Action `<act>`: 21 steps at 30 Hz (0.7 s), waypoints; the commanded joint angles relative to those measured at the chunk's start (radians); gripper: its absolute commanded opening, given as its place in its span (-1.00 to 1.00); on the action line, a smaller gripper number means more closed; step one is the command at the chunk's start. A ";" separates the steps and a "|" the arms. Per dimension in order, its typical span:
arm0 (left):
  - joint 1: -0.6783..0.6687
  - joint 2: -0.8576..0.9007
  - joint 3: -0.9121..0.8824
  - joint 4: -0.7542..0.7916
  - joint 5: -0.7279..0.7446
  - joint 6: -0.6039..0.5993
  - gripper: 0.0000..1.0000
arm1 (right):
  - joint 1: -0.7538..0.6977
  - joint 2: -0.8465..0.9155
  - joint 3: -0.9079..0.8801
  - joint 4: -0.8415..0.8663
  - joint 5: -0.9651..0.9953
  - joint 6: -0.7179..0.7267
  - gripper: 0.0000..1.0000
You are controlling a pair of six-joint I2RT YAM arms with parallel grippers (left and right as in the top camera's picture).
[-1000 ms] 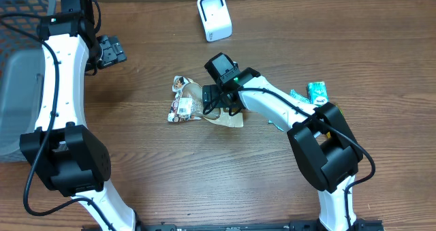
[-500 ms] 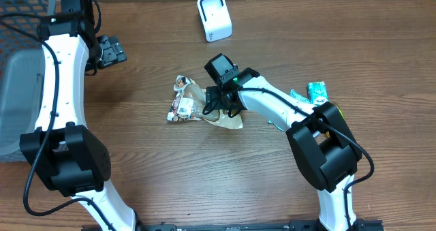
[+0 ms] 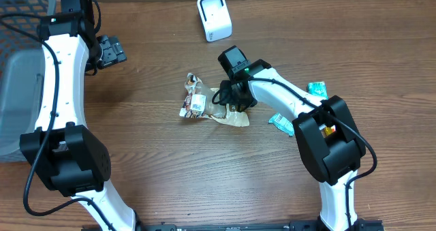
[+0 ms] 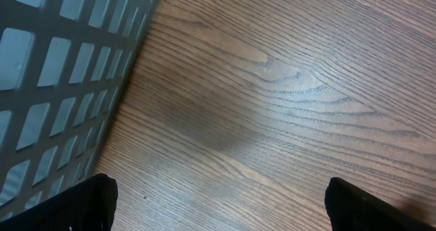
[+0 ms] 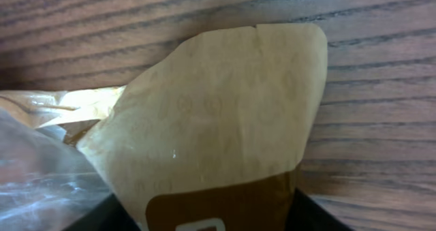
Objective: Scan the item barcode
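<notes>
While both white arms reached in from the near edge, the brown wood-grain table (image 3: 170, 183) carried everything. Grey plastic lattice basket (image 3: 17, 67) sat at the far left corner, partly cut off by the frame edge; the left wrist view showed its wall beside bare wood. Left arm (image 3: 58, 81) ran up alongside the basket. Left tool (image 3: 114, 52) sat just right of the basket, fingers spread wide, nothing between them, only bare table under it. Right arm (image 3: 289, 98) bent in toward the table centre. Right tool (image 3: 230, 100) was roughly half closed on the brown paper snack packet with a clear film end (image 3: 199, 103). In the right wrist view the packet's darker brown band filled the gap and met both dark fingertips (image 5: 317, 217). Snack packet lay flat mid-table, paper end under the right tool, crinkled film end with a white sticker pointing left. White boxy barcode scanner (image 3: 214, 16) stood near the far edge, well apart from the snack packet. One small teal wrapper (image 3: 317, 89) lay on the far side of the right arm. Another teal wrapper (image 3: 280, 122) lay on its near side.
</notes>
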 commanded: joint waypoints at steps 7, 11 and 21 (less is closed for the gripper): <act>-0.007 -0.017 0.007 0.001 -0.003 -0.004 0.99 | -0.029 0.032 -0.013 -0.018 -0.097 -0.012 0.30; -0.007 -0.017 0.007 0.001 -0.003 -0.004 0.99 | -0.034 0.032 -0.033 -0.001 -0.091 -0.012 0.25; -0.007 -0.017 0.007 0.001 -0.003 -0.004 0.99 | -0.072 -0.008 0.010 -0.008 -0.217 -0.047 -0.59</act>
